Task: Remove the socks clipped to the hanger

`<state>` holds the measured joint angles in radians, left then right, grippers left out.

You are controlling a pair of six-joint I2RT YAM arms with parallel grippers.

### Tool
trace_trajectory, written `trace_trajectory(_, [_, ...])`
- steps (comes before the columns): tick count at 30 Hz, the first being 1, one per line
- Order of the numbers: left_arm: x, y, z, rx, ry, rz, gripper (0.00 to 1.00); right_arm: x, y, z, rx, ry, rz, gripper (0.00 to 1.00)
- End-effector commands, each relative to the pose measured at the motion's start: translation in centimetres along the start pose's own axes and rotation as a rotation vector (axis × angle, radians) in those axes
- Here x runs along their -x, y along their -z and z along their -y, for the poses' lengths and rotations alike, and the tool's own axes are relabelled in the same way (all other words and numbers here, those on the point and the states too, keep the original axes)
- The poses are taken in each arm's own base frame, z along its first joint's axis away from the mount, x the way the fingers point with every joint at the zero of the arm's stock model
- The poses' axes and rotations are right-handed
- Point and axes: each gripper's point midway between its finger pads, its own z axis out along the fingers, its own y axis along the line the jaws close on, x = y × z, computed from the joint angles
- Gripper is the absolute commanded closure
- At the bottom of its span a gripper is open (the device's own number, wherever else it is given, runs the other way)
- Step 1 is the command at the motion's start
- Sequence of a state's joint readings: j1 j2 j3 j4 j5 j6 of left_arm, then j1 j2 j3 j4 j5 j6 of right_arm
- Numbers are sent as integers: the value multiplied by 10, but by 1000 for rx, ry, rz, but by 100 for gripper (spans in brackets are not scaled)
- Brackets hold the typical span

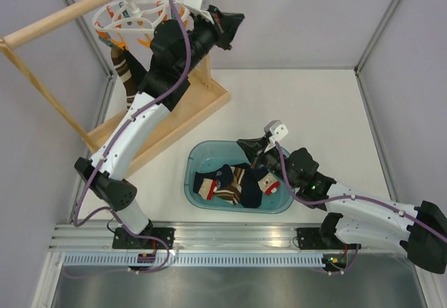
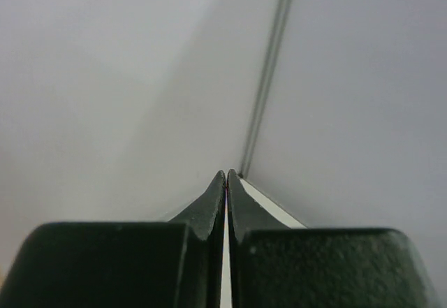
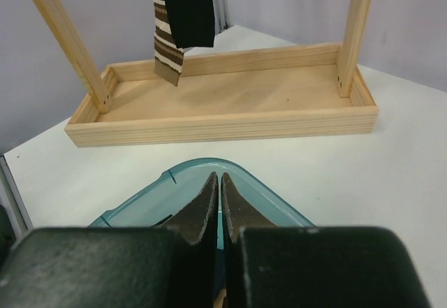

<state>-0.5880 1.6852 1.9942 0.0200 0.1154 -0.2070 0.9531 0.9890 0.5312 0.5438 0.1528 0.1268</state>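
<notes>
Both pairs of jaws are pressed shut with nothing between them.

From the top camera, the left jaws are raised high at the back, to the right of the white hanger [image 1: 150, 6], which hangs by its hook from the wooden pole [image 1: 77, 8]. The left arm crosses in front of the hanger's ring. Below the ring a striped sock [image 1: 128, 77] dangles, still clipped, with a dark one beside it. Nearer the arms, a teal tub [image 1: 192, 175] sits on the white bench [image 1: 314, 112]. Several loose socks [image 1: 234, 186] lie heaped inside it. The right jaws hover over the tub's far rim.

The left wrist camera shows the left jaws tip to tip, facing only the grey walls [image 2: 105, 77] and the seam where they meet.

The right wrist camera shows the right jaws closed to a thin slit above the tub's rim. Beyond lies the rack's wooden base tray [image 3: 223, 123]. The striped sock and a black sock [image 3: 190, 8] hang side by side above its left part, the striped sock's tip just over the tray's back edge.
</notes>
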Motion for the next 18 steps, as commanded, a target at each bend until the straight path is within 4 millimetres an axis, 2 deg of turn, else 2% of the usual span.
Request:
trace_trajectory(1, [2, 25, 54, -139, -95, -49, 98, 5, 4, 6, -39, -11, 20, 95])
trace_trajectory(2, [-21, 30, 54, -134, -94, -98, 98, 6, 3, 8, -49, -10, 21, 95])
trace_trajectory(3, [-27, 37, 50, -102, -95, -114, 98, 6, 4, 8, -49, -10, 21, 95])
trace_trajectory(4, [-14, 52, 55, -94, -97, -96, 88, 5, 3, 8, -51, -8, 20, 94])
trace_trajectory(5, [-18, 60, 50, -66, -103, -111, 80, 7, 2, 8, -49, -6, 26, 94])
trace_trajectory(6, [-41, 72, 41, -31, -104, -164, 72, 10, 0, 7, -47, -4, 32, 94])
trace_trajectory(7, [-44, 82, 26, 54, -112, -171, 60, 7, -4, 6, -45, -2, 22, 94])
trace_trajectory(8, [-47, 104, 16, 99, -130, -184, 33, 13, -8, 3, -37, -3, 35, 93])
trace_trajectory(9, [-49, 116, 7, 149, -144, -188, 19, 7, -15, 1, -27, 2, 16, 92])
trace_trajectory(10, [-51, 125, 6, 152, -144, -193, 19, 8, -19, -1, -21, 2, 15, 92])
trace_trajectory(11, [-50, 143, 6, 151, -144, -188, 19, 18, -26, -5, -10, -2, 37, 91])
trace_trajectory(12, [-51, 151, 3, 157, -146, -190, 19, 11, -33, -7, 3, 1, 20, 89])
trace_trajectory(13, [-63, 181, -54, 450, -259, -254, 0, 22, -41, -11, 11, -7, 49, 88])
trace_trajectory(14, [-53, 196, -61, 490, -266, -239, 0, 25, -46, -14, 20, -10, 55, 88])
trace_trajectory(15, [-52, 211, -79, 552, -275, -252, 0, 17, -53, -16, 28, -10, 36, 87])
trace_trajectory(16, [-59, 222, -90, 587, -261, -268, 0, 27, -60, -21, 44, -23, 60, 86])
trace_trajectory(17, [-60, 231, -99, 619, -235, -265, 0, 28, -64, -24, 52, -29, 62, 86])
trace_trajectory(18, [-46, 248, -116, 674, -218, -230, 0, 22, -70, -26, 60, -33, 50, 85])
